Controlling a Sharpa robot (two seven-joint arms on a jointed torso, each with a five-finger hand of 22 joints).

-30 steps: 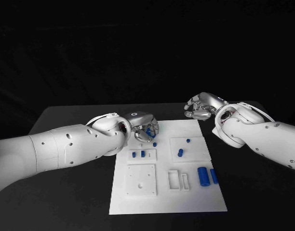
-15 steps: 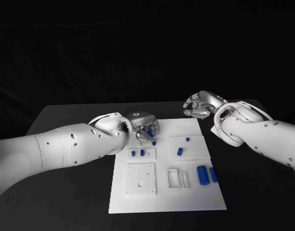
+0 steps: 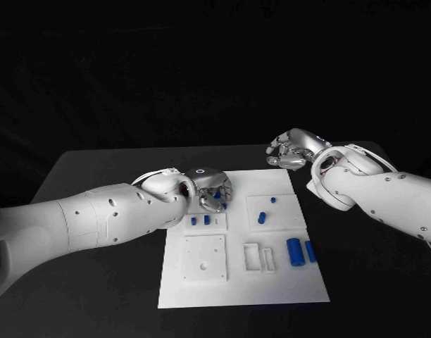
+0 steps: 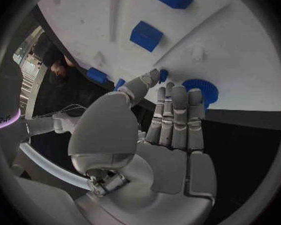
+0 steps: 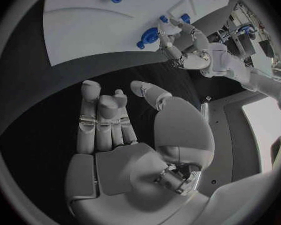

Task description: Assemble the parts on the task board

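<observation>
Nearest, task board point(image 3: 244, 282): bare near strip, then square plate with holes point(image 3: 204, 258) and slotted frames point(image 3: 258, 257) unfilled; two blue cylinders point(image 3: 302, 251) loose beside them. Mid-board: small blue pegs point(image 3: 201, 220) seated, further blue pieces point(image 3: 266, 211) on right panel. Judged early-to-middle; several recesses left. Left hand point(image 3: 211, 190) over board's far-left part, fingers curled, close together, tips at blue gear point(image 4: 200, 88); grip cannot be told. Right hand point(image 3: 293, 151) beyond board's far-right corner, fingers loosely curled, holding nothing. Open black table point(image 3: 104, 172) around board.
</observation>
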